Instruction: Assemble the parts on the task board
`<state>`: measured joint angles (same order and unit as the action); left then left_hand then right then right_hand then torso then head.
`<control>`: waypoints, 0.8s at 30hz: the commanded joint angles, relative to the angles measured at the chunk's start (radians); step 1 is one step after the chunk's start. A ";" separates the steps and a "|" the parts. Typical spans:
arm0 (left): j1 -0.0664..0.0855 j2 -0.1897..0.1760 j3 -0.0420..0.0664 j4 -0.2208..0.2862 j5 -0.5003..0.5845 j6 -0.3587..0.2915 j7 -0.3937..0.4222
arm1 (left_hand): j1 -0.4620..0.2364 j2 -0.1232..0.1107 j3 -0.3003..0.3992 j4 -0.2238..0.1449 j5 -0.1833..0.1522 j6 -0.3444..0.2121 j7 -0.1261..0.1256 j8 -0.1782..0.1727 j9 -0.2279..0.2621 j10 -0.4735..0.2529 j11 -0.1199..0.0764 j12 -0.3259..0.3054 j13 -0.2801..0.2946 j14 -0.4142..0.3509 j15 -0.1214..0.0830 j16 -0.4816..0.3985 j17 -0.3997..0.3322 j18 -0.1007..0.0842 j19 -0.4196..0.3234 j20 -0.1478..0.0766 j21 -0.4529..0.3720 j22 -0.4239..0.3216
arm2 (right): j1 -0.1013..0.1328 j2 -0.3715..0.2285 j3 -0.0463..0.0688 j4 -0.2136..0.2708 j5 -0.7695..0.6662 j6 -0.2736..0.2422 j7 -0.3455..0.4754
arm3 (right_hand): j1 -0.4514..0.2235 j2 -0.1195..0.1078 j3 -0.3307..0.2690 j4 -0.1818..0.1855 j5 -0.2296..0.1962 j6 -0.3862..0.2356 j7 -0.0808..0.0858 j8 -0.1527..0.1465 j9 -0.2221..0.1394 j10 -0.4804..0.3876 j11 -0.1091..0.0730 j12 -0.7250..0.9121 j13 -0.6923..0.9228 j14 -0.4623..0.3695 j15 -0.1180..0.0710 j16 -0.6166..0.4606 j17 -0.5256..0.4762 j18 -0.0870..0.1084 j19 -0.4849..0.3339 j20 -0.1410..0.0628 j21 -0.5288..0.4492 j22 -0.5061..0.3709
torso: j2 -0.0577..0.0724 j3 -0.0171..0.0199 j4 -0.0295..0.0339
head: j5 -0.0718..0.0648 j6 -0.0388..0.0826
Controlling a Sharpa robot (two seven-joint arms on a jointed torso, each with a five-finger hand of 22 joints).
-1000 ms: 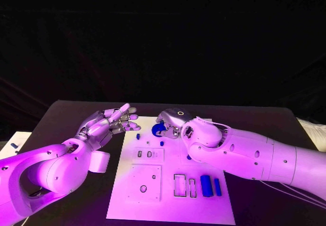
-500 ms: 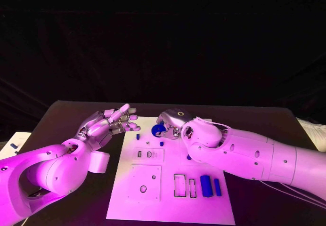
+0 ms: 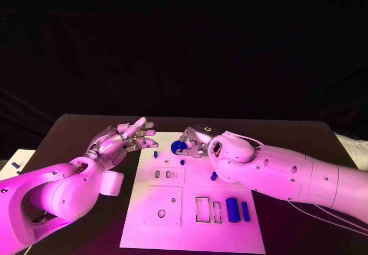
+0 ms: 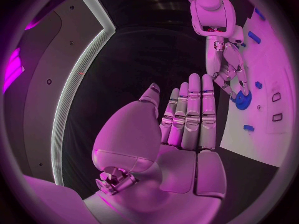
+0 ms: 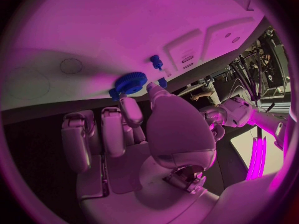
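A small blue gear (image 3: 178, 147) is lying by the thumb and a fingertip of the right hand (image 3: 201, 142) on the far end of the white task board (image 3: 192, 234), while the left hand (image 3: 123, 139) is being held empty beside the board's far left corner, fingers straight and pressed together.

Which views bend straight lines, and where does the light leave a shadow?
Left wrist view: the task board edge curves. Right wrist view: the board edge bows too, and a soft shadow lies beside the blue gear. Head view: edges stay straight.
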<state>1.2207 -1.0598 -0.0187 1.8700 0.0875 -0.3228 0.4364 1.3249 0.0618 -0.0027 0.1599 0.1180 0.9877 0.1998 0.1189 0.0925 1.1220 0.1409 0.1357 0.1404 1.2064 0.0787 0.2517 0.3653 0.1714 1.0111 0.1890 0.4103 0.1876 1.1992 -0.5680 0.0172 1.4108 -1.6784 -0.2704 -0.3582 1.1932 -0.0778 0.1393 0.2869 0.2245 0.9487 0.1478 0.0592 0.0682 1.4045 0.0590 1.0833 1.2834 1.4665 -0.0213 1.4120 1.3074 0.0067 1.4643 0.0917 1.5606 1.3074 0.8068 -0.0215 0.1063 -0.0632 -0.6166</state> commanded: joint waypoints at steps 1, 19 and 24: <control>0.002 0.001 0.001 0.003 -0.005 0.019 0.006 | 0.010 -0.003 -0.001 -0.006 -0.002 -0.003 0.005 -0.004 0.001 -0.010 0.000 -0.003 0.001 -0.007 0.003 -0.002 0.002 0.010 -0.007 0.002 -0.002 0.001 | -0.003 0.001 -0.003 -0.004 0.067 0.062 0.010 | -0.011 0.001 -0.006 0.000 0.004 0.001 -0.001 0.004 0.000 0.005 0.000 0.006 0.001 0.068 0.008 0.005 0.093 -0.002 0.092 0.008 0.002 0.246 | 0.000 -0.0006 0.0012 | -0.002 -0.001; 0.002 -0.003 0.001 -0.001 -0.005 0.020 0.006 | 0.010 -0.003 -0.001 -0.006 -0.002 -0.003 0.005 -0.004 0.001 -0.010 0.000 -0.003 0.001 -0.007 0.003 -0.002 0.002 0.010 -0.007 0.002 -0.002 0.001 | -0.003 -0.119 0.006 0.095 0.071 -0.177 0.090 | 0.033 -0.009 -0.016 -0.025 0.038 0.007 0.001 0.006 0.001 0.001 0.001 -0.001 0.001 0.066 0.009 0.001 0.088 -0.001 0.089 0.009 0.001 0.242 | -0.001 0.0005 -0.0020 | -0.009 0.008; 0.002 -0.003 0.001 -0.003 -0.005 0.020 0.006 | 0.010 -0.003 -0.001 -0.006 -0.002 -0.003 0.005 -0.004 0.001 -0.010 0.000 -0.003 0.001 -0.007 0.003 -0.002 0.002 0.010 -0.007 0.002 -0.002 0.001 | 0.003 -0.206 0.017 0.147 0.166 -0.218 0.185 | 0.063 -0.006 -0.012 -0.040 0.048 0.023 -0.002 0.010 0.004 0.000 -0.001 -0.003 0.001 0.066 0.007 0.002 0.089 -0.002 0.091 0.008 0.002 0.244 | -0.003 0.0013 -0.0059 | -0.012 0.012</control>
<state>1.2208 -1.0643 -0.0188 1.8663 0.0874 -0.3225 0.4359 1.3248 0.0617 -0.0027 0.1599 0.1180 0.9877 0.1998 0.1189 0.0923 1.1220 0.1409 0.1357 0.1401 1.2064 0.0787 0.2517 0.3660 0.1713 1.0111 0.1890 0.4103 0.1876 1.2001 -0.7659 0.0336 1.5514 -1.5889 -0.4207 -0.2694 1.2530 -0.0832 0.1289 0.2505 0.2694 0.9647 0.1468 0.0654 0.0705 1.4045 0.0590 1.0832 1.2854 1.4665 -0.0213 1.4137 1.3081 0.0068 1.4680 0.0953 1.5606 1.3080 0.8050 -0.0207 0.1030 -0.0735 -0.6060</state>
